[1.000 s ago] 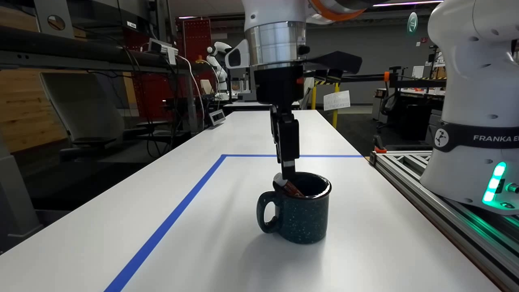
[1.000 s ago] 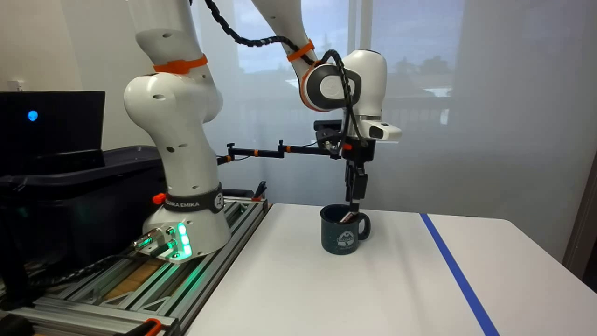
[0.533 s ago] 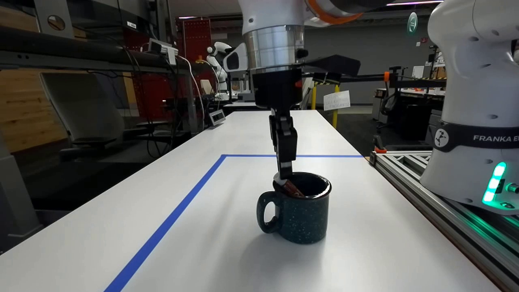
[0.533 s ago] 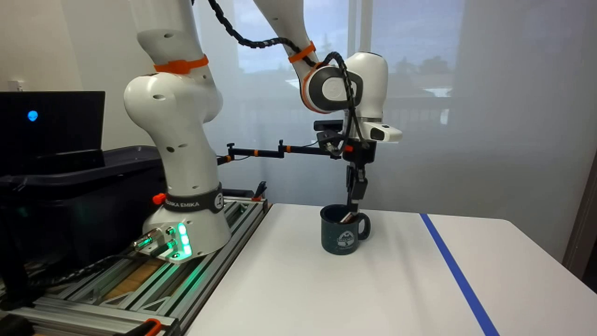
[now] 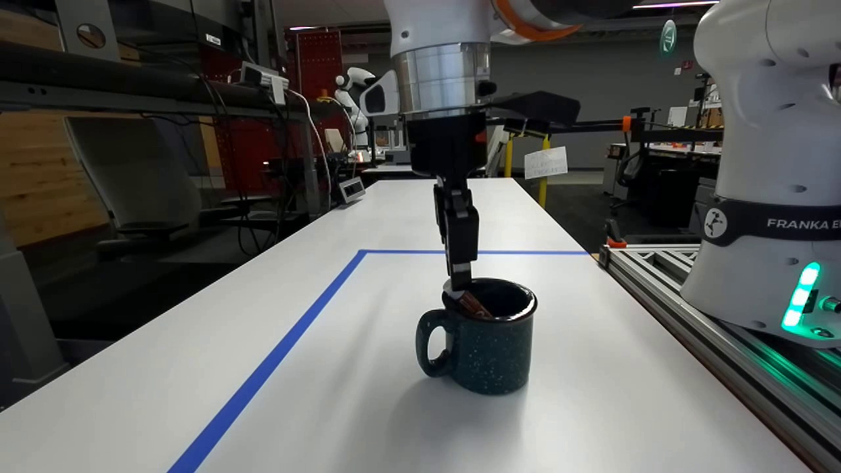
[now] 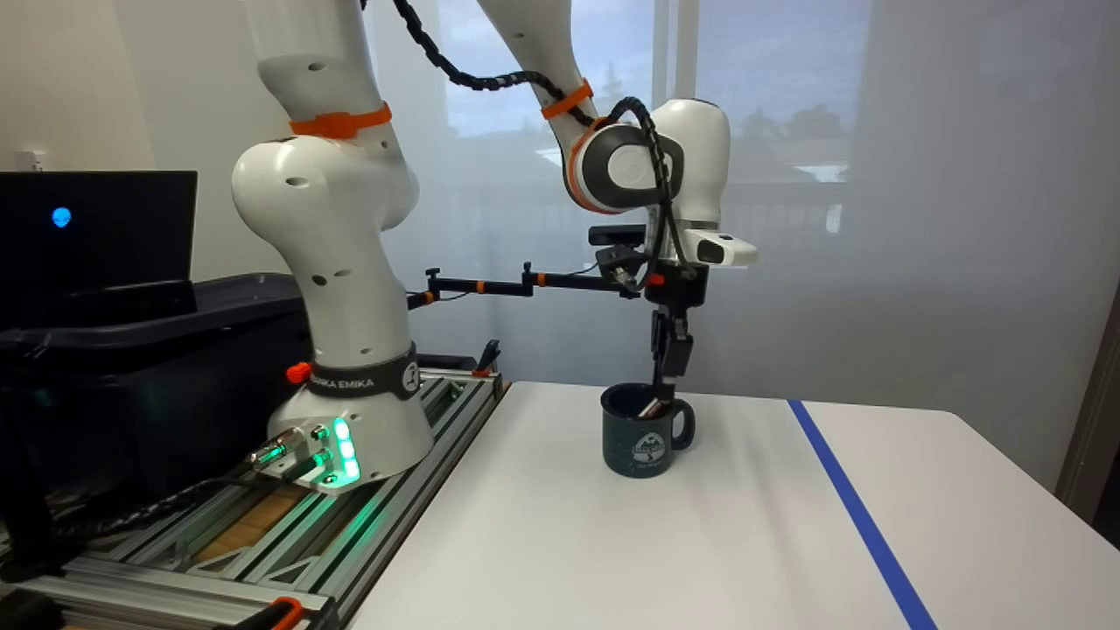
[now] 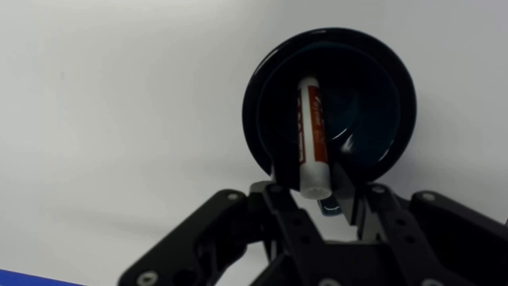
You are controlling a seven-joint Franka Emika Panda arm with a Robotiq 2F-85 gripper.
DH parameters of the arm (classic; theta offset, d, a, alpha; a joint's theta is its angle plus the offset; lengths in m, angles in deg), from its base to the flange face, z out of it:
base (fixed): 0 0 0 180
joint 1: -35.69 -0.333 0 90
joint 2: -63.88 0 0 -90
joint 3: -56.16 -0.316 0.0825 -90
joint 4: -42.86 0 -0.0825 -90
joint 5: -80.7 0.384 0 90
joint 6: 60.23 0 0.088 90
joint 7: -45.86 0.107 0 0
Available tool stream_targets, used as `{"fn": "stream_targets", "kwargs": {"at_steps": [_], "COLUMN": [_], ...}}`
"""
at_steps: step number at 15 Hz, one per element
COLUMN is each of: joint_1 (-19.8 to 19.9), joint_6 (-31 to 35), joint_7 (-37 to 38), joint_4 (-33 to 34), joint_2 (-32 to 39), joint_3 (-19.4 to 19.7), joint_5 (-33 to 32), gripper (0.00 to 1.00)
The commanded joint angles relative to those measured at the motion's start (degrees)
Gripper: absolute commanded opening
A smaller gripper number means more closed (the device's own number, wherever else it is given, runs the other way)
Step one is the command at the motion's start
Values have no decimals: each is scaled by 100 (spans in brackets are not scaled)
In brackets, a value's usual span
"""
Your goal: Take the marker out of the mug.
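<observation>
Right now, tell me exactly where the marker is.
In the wrist view, the marker slants inside the mug, left of centre, its white upper end pointing toward the handle and showing between the jaws.

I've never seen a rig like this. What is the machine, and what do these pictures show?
The machine is a Franka Emika Panda robot arm with a black gripper. Two views look on from outside the robot; the wrist view looks down from the arm itself. On the white table, marked with a blue line, stands a speckled dark mug. A marker leans inside it, one end at the rim on the handle side. The jaws stand either side of that end; whether they grip it, I cannot tell.
</observation>
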Motion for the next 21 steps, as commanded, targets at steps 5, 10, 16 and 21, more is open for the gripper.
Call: {"fn": "stream_targets", "kwargs": {"at_steps": [5, 10, 16, 21], "joint_1": [-49, -289, -31, 456], "joint_6": [-9, -579, -1722, -2575], "joint_7": [12, -988, -1119, -1015], "joint_4": [45, -176, -270, -144], "joint_2": [-105, -975, -2270, -2945], "joint_3": [-102, -29, 373, 788], "joint_5": [-62, 924, 1060, 948], "gripper": [5, 5, 5, 5]}}
